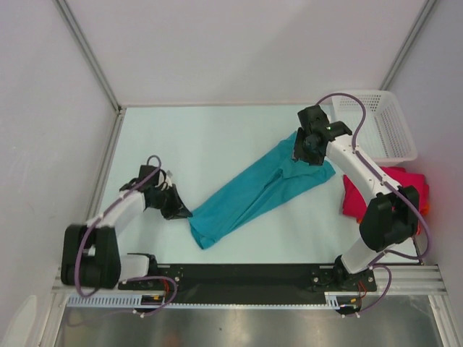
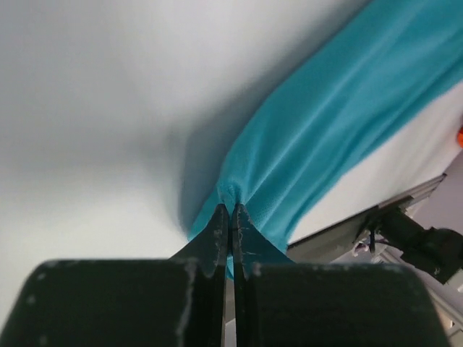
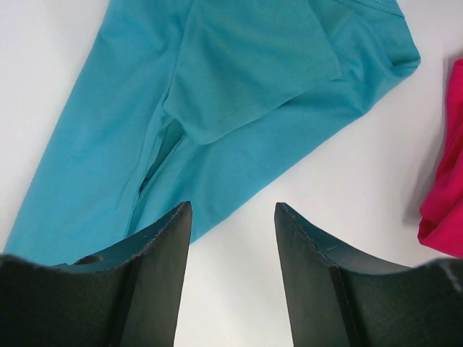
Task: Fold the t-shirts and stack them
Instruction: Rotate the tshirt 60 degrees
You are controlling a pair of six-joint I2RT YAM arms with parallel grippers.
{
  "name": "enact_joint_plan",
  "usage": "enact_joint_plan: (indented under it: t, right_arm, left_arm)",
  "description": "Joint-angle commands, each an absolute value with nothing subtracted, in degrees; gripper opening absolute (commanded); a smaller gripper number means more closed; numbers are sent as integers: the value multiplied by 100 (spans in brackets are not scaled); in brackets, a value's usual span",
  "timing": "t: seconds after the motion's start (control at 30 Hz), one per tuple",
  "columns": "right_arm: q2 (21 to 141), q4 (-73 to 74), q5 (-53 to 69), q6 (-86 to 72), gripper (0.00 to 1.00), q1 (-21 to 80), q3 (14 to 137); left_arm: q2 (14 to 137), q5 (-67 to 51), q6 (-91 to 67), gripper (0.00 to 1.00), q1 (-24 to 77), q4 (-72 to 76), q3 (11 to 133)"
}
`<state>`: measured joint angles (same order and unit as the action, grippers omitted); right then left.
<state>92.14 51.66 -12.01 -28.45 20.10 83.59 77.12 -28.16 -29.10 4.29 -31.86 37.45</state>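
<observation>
As viewed from above, spot the teal t-shirt (image 1: 253, 191) stretched on a long diagonal away from the white basket (image 1: 394, 157), left gripper (image 1: 185, 212) low at the end farthest from it, right gripper (image 1: 304, 155) nose-down over the end nearest it. Through the left wrist: clamped on that far corner, jaws together. Through the right wrist: spread apart, holding nothing, hovering at the cloth's edge, so likely needs a straight drop to pinch.
</observation>
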Motion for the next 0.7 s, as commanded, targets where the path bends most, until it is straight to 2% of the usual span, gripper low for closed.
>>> enact_joint_plan:
  t: [0.0, 0.1, 0.2, 0.23, 0.3, 0.33, 0.43, 0.67]
  right_arm:
    - [9552, 5063, -1081, -2742, 55, 1934, 8622]
    - [9877, 5001, -941, -2786, 56, 1925, 8797]
    - [10229, 4957, -853, -2830, 56, 1986, 9017]
    - [10326, 4974, -861, -2847, 55, 2012, 9087]
    - [10485, 4975, -844, -2883, 56, 2021, 9176]
    - [10642, 4940, -826, -2892, 56, 2004, 9184]
    - [10923, 4887, -835, -2900, 56, 1925, 9211]
    - [11855, 4948, -940, -2725, 59, 1644, 9948]
  left_arm:
    - [6068, -3199, -3436, 0, 562, -3717, 3244]
    - [4934, -3164, -3691, 1, 641, -4042, 2998]
    - [4930, -3015, -3657, 11, 650, -4043, 2796]
    - [5044, -3093, -3569, 28, 650, -4017, 2786]
    - [5290, -3322, -3472, 56, 677, -3955, 2899]
    - [5308, -3314, -3419, 73, 677, -3999, 2970]
    - [5300, -3156, -3323, 87, 686, -4130, 3321]
    - [5405, -3041, -3138, 89, 686, -4333, 3639]
